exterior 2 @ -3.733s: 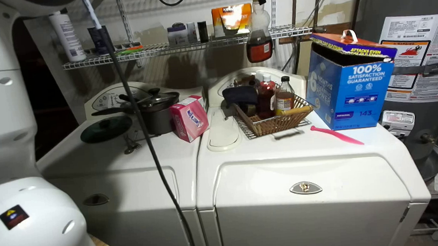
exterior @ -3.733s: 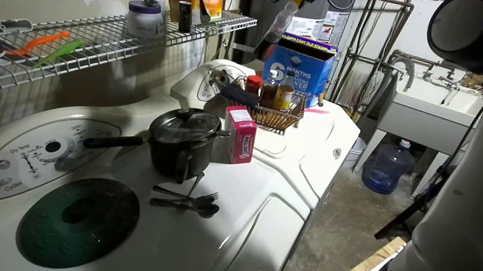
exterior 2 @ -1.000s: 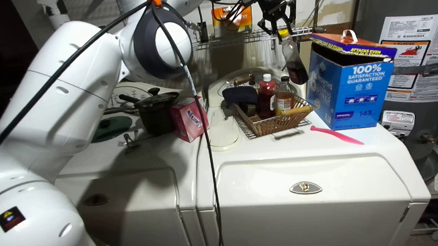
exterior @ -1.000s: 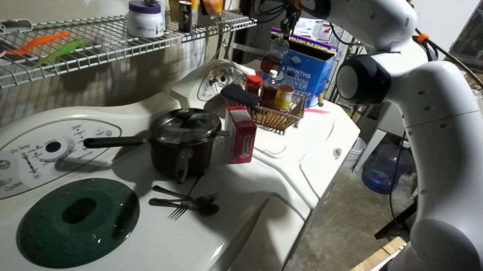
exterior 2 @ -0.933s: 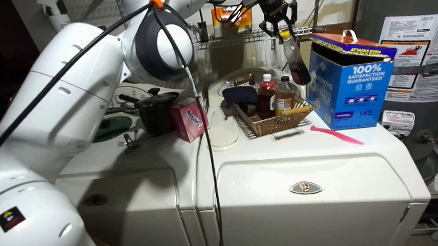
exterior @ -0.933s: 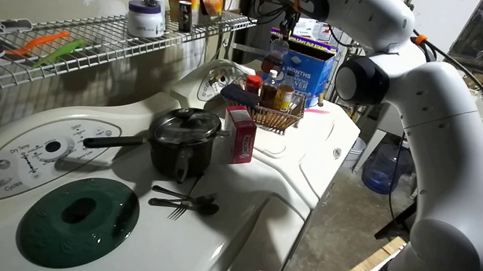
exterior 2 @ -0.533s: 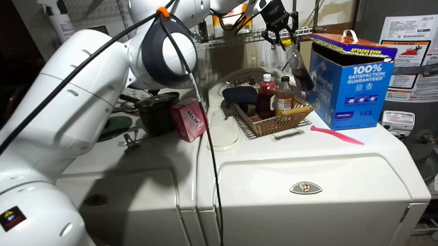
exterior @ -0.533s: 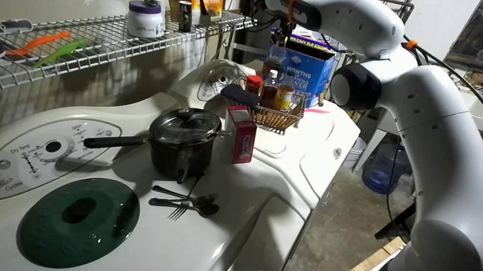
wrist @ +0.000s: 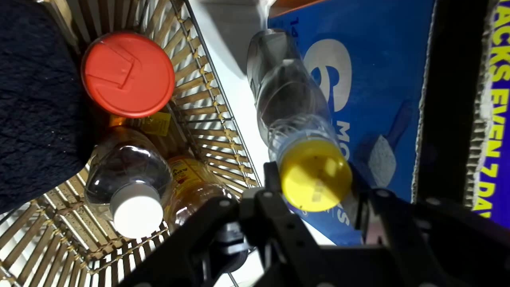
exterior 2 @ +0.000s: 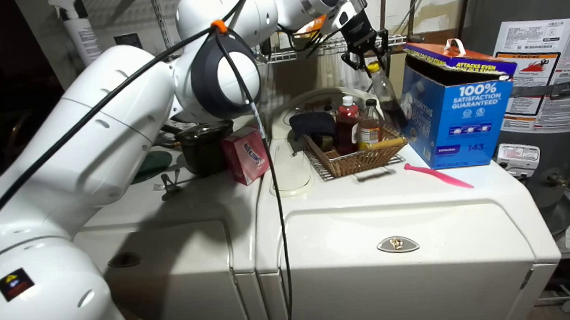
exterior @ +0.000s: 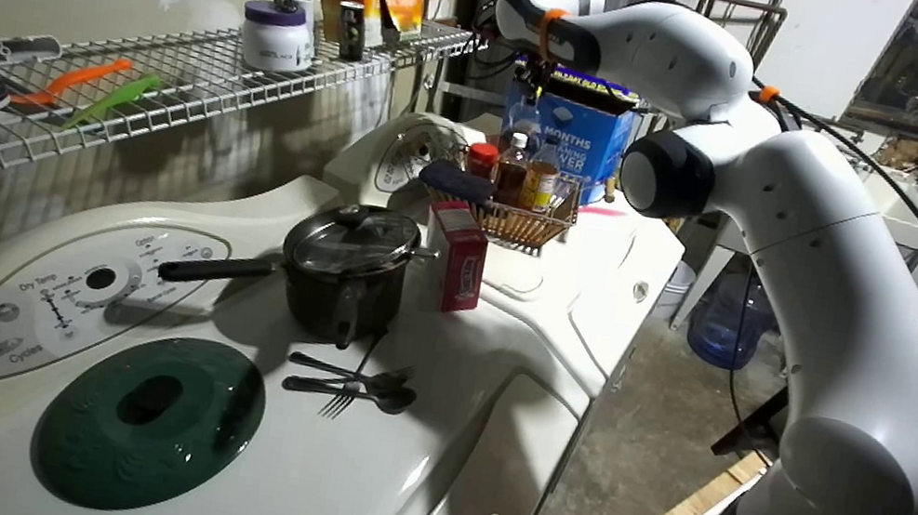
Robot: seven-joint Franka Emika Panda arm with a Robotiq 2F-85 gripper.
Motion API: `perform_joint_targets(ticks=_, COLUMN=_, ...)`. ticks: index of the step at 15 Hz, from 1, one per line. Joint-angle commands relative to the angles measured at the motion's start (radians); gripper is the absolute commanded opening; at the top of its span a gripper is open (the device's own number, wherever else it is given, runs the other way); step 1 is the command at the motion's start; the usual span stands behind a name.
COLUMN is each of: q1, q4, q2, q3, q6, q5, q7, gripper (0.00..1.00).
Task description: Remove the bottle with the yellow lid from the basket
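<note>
White worktop [exterior 2: 338,194], near back edge: claw [wrist: 314,177] clamped round top of yellow-capped bottle [exterior 2: 385,93] (tilted), out of basket [exterior 2: 359,163]; set-down probably remains.

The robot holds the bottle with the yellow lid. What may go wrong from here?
The jaws hold the bottle with the yellow lid only near its top, and it leans, so it might swing or slip.
Its lower end looks close to the blue box (contact is unclear), so lowering may push against that.
The basket is just beside; drifting that way might knock the black-capped bottle.
</note>
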Motion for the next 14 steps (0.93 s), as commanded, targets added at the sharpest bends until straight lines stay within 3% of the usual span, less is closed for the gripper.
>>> perform_joint_targets(ticks=1, q1=-0.003, q4=0.066, q2=0.038, q3=-0.022, q6=0.0, q5=-0.02, q7=0.012, gripper=0.51)
perform_joint_targets(ticks=3, q1=-0.003, q4=0.066, q2=0.04, q3=-0.027, q6=-0.001, q5=-0.022, q7=0.008, gripper=0.7)
perform_joint_targets(ticks=7, q1=-0.001, q4=0.071, q2=0.026, q3=-0.041, q6=0.004, q5=-0.018, q7=-0.002, gripper=0.98)
perform_joint_targets(ticks=8, q1=0.001, q4=0.07, q2=0.017, q3=-0.042, q6=-0.006, q5=-0.017, q7=-0.015, gripper=1.0)
perform_joint_targets(ticks=9, q1=-0.018, q4=0.171, q2=0.06, q3=-0.021, q6=-0.068, q5=-0.033, q7=-0.036, gripper=1.0)
perform_joint_targets(ticks=11, q1=0.0, q4=0.164, q2=0.034, q3=-0.033, q6=-0.146, q5=-0.066, q7=-0.111, gripper=1.0)
perform_joint_targets(ticks=12, q1=0.021, q4=0.082, q2=-0.022, q3=-0.044, q6=-0.143, q5=-0.092, q7=-0.152, gripper=1.0)
perform_joint_targets(ticks=14, q1=0.025, q4=0.091, q2=-0.044, q3=-0.045, q6=-0.196, q5=-0.127, q7=-0.269, gripper=1.0)
